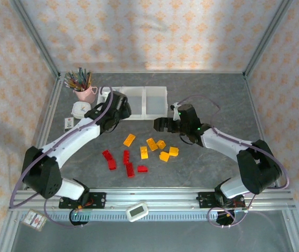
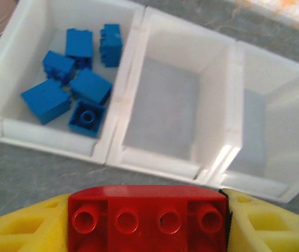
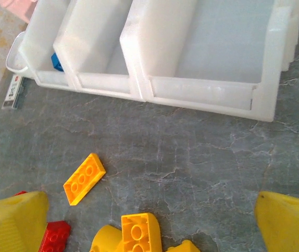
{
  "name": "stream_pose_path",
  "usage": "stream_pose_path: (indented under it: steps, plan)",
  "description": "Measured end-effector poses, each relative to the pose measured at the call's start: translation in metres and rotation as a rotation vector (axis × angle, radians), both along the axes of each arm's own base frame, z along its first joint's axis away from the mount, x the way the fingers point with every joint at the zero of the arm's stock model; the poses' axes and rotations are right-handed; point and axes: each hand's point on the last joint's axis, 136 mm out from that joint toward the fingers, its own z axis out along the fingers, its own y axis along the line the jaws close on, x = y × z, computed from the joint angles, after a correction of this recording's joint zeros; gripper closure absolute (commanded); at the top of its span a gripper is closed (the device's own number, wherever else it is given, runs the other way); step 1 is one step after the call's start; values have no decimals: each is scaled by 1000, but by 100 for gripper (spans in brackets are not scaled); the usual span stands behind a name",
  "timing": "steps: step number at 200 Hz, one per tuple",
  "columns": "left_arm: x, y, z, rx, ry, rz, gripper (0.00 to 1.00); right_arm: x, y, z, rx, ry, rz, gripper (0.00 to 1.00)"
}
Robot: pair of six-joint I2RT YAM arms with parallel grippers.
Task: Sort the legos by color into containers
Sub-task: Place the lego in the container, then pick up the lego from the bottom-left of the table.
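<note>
Red lego (image 2: pixel 148 210), 4 studs showing, clamped in left end effector (image 2: pixel 148 227); right end effector (image 3: pixel 150 220) gapes empty.

Left pincer (image 2: pixel 148 233) grips a red lego (image 2: pixel 148 207); right pincer (image 3: pixel 152 220) gapes wide.

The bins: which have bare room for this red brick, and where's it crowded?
The middle bin and the right bin are bare inside. The left bin is crowded with blue bricks. On the table, the strip between the bins' front walls and the yellow bricks is free; around those and the loose red bricks it is crowded.
</note>
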Motion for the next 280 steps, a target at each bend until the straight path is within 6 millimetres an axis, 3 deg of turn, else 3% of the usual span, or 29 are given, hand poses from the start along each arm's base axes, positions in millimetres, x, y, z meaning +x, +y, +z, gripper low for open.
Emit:
stream_pose_path:
  steps: [21,62,94,156,185,206,246,280]
  plan:
    - [22,-13,3,2,-12,1,40,2,-2,0,9,7,-17,0]
    - [62,-27,-16,38,5,22,39,6,-5,2,20,11,-45,0]
    - [92,-31,-35,77,19,56,38,8,-5,4,28,5,-57,0]
    - [127,-26,-71,114,57,83,23,10,-6,9,36,-10,-69,0]
    - [125,-21,-66,114,55,88,22,10,-7,15,41,-26,-72,0]
    - [111,-16,-56,106,49,84,22,10,-7,18,43,-36,-67,0]
    - [59,-1,-33,86,34,65,21,0,-2,12,12,-23,-26,0]
    - [7,10,-34,82,51,47,21,-21,18,11,-9,-28,62,0]
